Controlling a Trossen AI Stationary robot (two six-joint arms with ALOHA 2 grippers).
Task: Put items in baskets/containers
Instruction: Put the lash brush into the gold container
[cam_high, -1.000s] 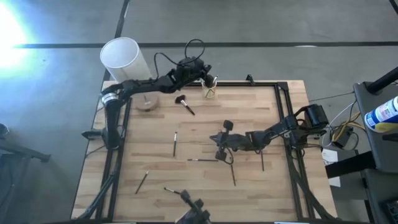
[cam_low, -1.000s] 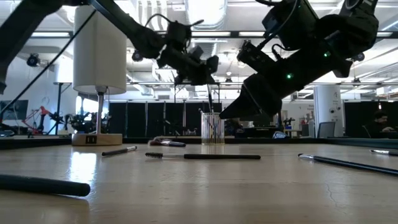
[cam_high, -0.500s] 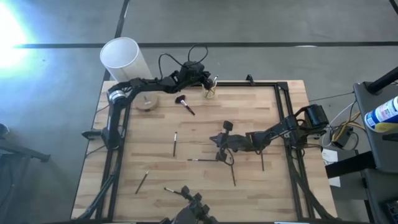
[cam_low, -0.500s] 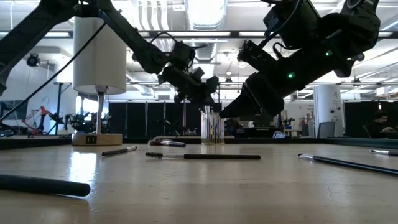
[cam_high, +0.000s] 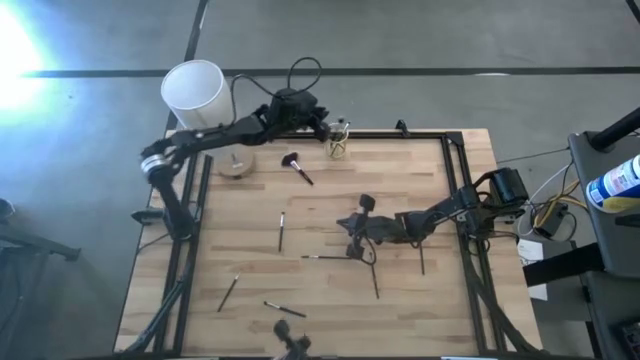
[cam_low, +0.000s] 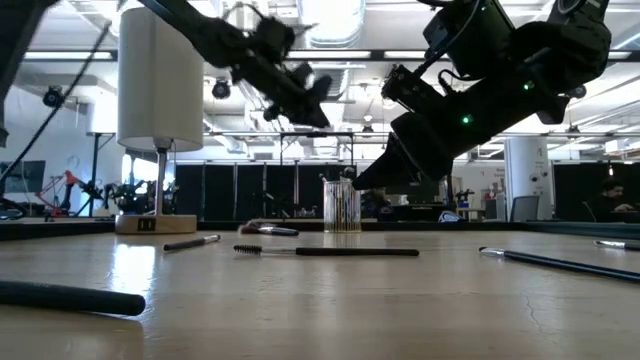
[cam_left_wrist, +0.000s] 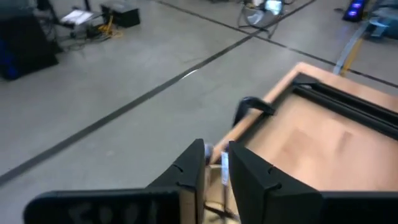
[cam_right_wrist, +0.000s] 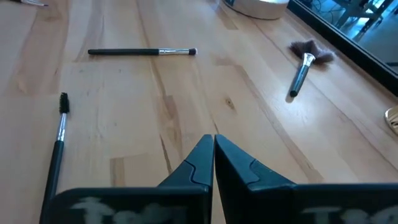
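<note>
Hovering my left end effector beside the glass cup at the tabletop's back edge, fingers slightly apart and empty; I am judging another makeup brush comes next.

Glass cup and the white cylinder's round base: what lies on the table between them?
The high view shows one brush with a wide bushy head lying there, apart from both the glass cup and the round base.

Loose brushes: 7, all apart fr glass cup; cup: 1; white lamp nr cup: 1.
</note>
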